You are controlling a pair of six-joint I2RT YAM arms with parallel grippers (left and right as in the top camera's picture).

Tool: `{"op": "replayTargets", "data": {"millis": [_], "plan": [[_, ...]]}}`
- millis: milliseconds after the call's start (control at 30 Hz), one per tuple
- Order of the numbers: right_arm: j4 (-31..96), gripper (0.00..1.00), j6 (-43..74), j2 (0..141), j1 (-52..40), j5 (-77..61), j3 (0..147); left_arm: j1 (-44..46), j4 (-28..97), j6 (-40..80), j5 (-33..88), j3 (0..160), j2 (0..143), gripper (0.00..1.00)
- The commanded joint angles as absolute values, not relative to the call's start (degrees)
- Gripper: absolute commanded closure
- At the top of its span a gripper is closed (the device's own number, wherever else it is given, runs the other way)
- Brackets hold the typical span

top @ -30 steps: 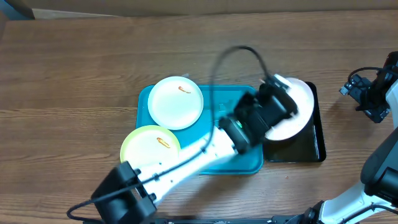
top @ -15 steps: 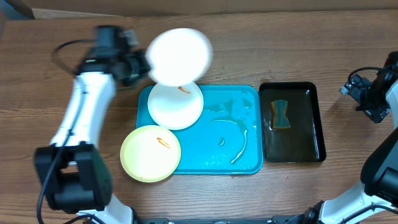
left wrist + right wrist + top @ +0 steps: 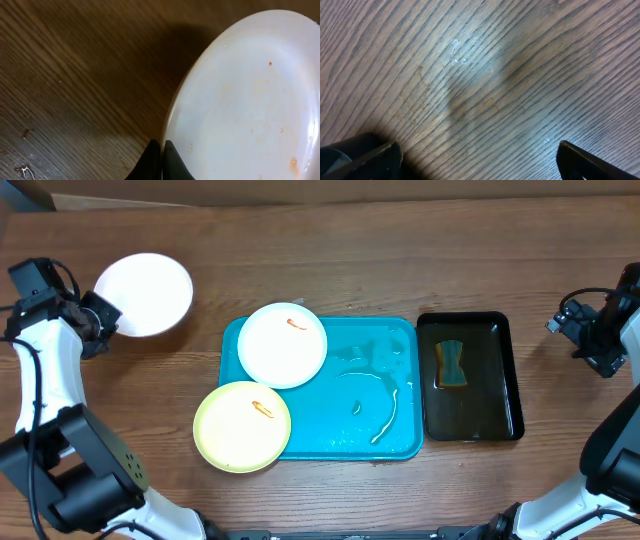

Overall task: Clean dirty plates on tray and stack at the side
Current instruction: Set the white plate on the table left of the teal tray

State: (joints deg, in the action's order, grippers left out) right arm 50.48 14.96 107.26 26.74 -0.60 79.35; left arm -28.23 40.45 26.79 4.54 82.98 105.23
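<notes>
- Since half a sec ago, left arm (image 3: 40,380) swung its plate (image 3: 143,293) from over the tray (image 3: 400,425) out to the far left of the bench (image 3: 400,260); nothing else moved.
- State: left claw (image 3: 161,150) is clenched on this plate's rim. The plate is well apart from the tray; if it touches the wood, I cannot tell.
- Also right claw (image 3: 477,146) is released, holding nothing, over bare bench.
- Progress, my guess: approx. one of three done. Held plate looks wiped, though faint orange specks (image 3: 292,162) remain; not yet put down.
- To do: white plate (image 3: 283,345) and yellow plate (image 3: 242,426), both w/ an orange smear.
- Contents of tray: white plate at back-left, yellow plate at front-left and partly over the rim, wet streaks (image 3: 385,405) elsewhere.
- Contents of black tray (image 3: 500,420): a sponge (image 3: 451,364), prob. in water.
</notes>
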Motion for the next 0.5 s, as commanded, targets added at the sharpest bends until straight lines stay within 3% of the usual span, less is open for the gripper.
{"op": "replayTargets", "data": {"millis": [0, 300, 433, 467], "plan": [[50.2, 0.00, 15.2, 106.7, 26.7, -0.1, 79.0, -27.4, 40.1, 25.3, 1.2, 82.0, 109.8, 0.96], [50.2, 0.00, 15.2, 106.7, 26.7, -0.1, 79.0, -27.4, 38.4, 23.4, 3.9, 82.0, 114.7, 0.93], [50.2, 0.00, 15.2, 106.7, 26.7, -0.1, 79.0, -27.4, 39.1, 17.1, 16.4, 82.8, 114.2, 0.50], [50.2, 0.00, 15.2, 106.7, 26.7, -0.1, 79.0, -27.4, 39.6, 16.0, 20.4, 83.4, 114.0, 0.48]]}}
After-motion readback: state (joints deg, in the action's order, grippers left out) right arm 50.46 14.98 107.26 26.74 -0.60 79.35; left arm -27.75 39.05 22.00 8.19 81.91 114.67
